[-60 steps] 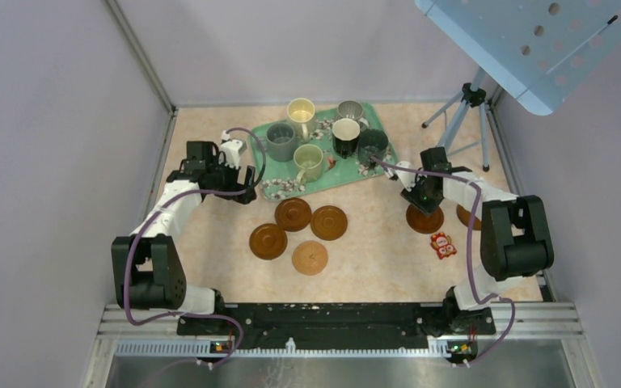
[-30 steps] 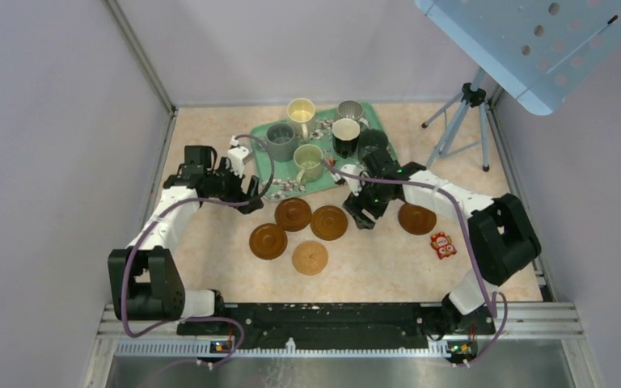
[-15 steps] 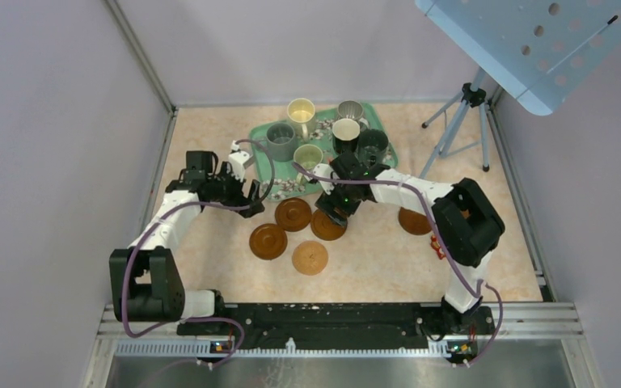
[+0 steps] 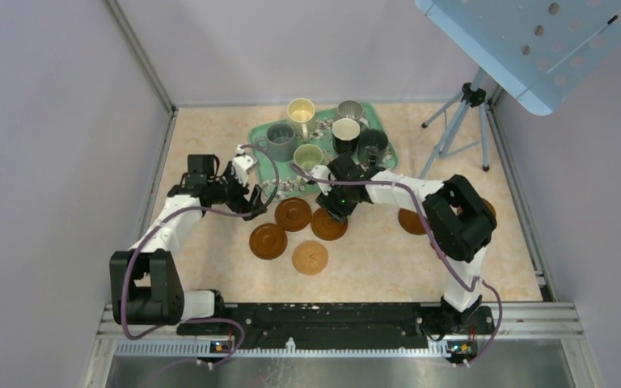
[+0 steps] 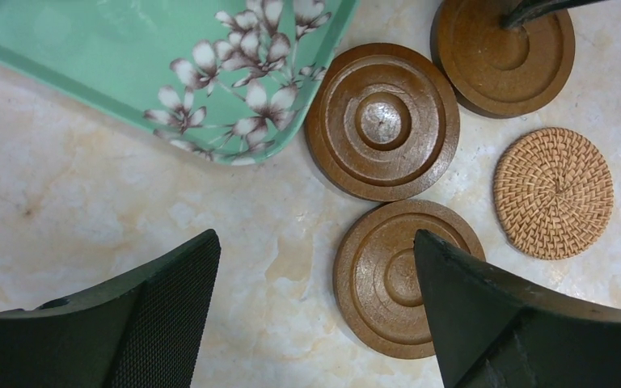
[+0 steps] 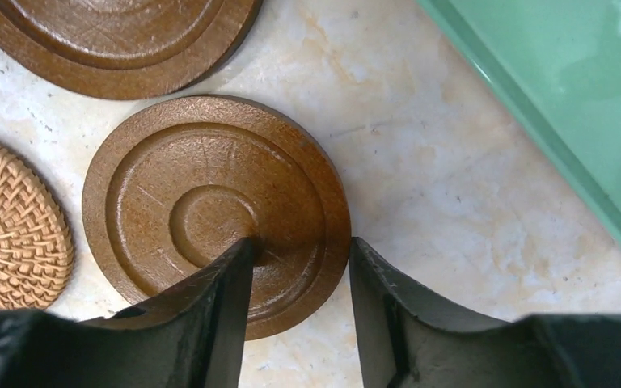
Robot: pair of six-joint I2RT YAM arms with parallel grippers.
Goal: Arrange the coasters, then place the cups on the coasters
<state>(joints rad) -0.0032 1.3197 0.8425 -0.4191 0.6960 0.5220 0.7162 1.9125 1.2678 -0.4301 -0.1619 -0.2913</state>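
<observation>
Right jaws narrower — straddling a coaster [image 6: 170,162] rim (left jaws wide).

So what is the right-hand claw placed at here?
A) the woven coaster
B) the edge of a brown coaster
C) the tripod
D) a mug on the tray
B: in its wrist view the right gripper has one finger over the brown coaster and the other just off its edge, the woven coaster lying aside.

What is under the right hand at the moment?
A brown ringed coaster on the marbled table. The right hand straddles its rim, one finger over the disc, one outside it. Whatever lies beneath the fingers themselves is covered.
</observation>
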